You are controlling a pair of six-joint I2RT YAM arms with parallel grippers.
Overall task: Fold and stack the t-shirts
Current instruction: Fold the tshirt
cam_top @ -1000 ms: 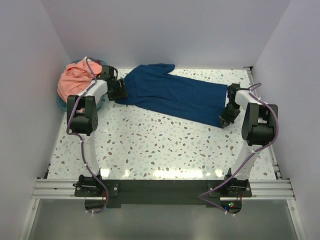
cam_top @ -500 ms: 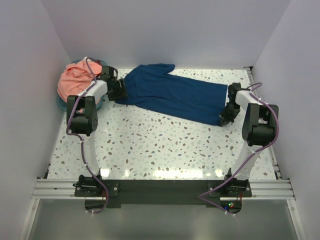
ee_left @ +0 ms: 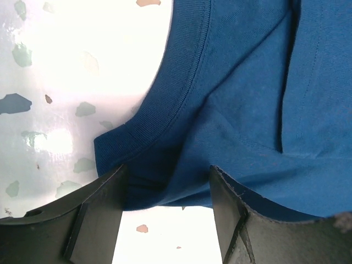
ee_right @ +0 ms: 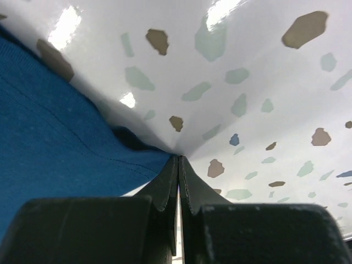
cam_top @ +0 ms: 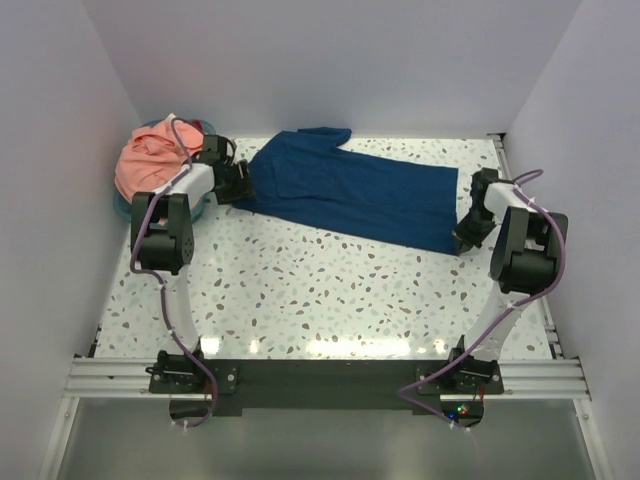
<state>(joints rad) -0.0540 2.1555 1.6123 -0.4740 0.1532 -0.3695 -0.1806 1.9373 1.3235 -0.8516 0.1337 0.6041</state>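
Note:
The navy blue t-shirt [cam_top: 350, 190] lies spread flat across the back of the table, with no print showing. My left gripper [cam_top: 243, 182] is at its left end. In the left wrist view the fingers stand wide apart [ee_left: 166, 175], and the shirt's ribbed collar edge [ee_left: 181, 104] bunches between their tips. My right gripper [cam_top: 468, 238] is at the shirt's right hem corner. Its jaws are pressed together [ee_right: 179, 159] on the very corner of the cloth [ee_right: 49, 110]. The salmon-pink t-shirt [cam_top: 150, 160] is heaped at the back left.
The salmon-pink shirt sits in a round teal basket [cam_top: 125, 208] against the left wall. White walls close in the table on the left, back and right. The speckled tabletop [cam_top: 330, 290] lies between the shirt and the arm bases.
My right gripper has moved right toward the wall, pulling the navy shirt's hem corner with it and stretching the cloth. The left gripper has barely shifted.

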